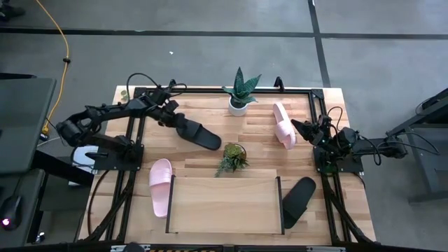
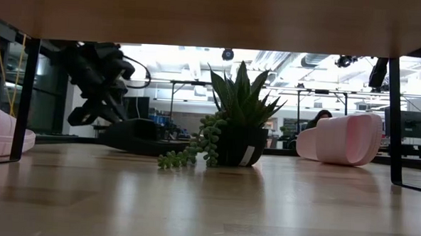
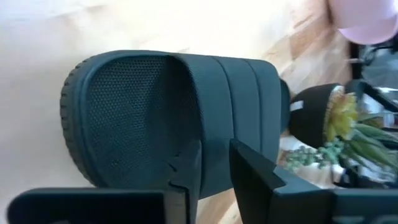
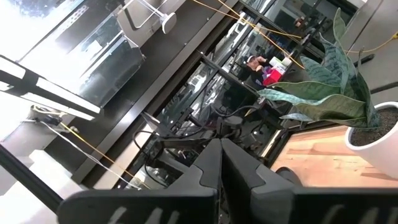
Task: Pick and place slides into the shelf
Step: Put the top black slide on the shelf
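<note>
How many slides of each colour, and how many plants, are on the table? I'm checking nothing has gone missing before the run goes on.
Black slides: 2, one at the left gripper, one right of the shelf.
Pink slides: 2.
Potted plants: 2.
Total: 6.

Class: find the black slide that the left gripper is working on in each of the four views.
High: black slide, left of table centre, at the left gripper.
Low: left of middle, behind the trailing plant.
Left wrist: fills the middle.
Right wrist: just its tip, low and right of the fingers.
Shared landmark in the first three: the trailing plant.
</note>
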You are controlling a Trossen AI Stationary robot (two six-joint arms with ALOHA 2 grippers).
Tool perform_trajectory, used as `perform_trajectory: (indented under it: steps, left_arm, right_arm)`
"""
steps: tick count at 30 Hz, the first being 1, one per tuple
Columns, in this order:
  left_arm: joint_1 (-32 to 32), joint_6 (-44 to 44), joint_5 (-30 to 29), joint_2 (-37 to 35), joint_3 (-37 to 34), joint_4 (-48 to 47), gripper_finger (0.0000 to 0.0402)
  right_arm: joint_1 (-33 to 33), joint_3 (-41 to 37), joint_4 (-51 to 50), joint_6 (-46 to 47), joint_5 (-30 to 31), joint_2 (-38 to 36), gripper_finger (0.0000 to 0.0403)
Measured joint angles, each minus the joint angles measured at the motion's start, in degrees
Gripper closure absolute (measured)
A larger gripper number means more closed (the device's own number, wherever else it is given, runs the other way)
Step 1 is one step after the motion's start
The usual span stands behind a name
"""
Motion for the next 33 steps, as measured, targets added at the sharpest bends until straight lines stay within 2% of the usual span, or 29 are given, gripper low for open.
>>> perform_trajectory:
  steps: [9,13,22,33]
  left_arm:
    - [-0.02,-0.05,1.61,3.51,0.0,2.4,0.0291]
    - [0.0,-0.03,3.99,4.74,0.0,4.99,0.0289]
    - [0.0,1.62,5.24,6.09,-1.25,7.09,0.029]
    - [-0.07,-4.66,9.61,6.17,-8.38,20.86,0.0291]
  right_arm:
    - [-0.01,0.0,0.0,0.07,0.0,0.0,0.0402]
    - [0.01,0.0,0.0,0.09,0.0,0.0,0.0402]
    - [0.01,0.0,0.0,0.15,0.0,0.0,0.0402]
    - [0.0,0.0,0.0,1.09,0.02,0.0,0.0402]
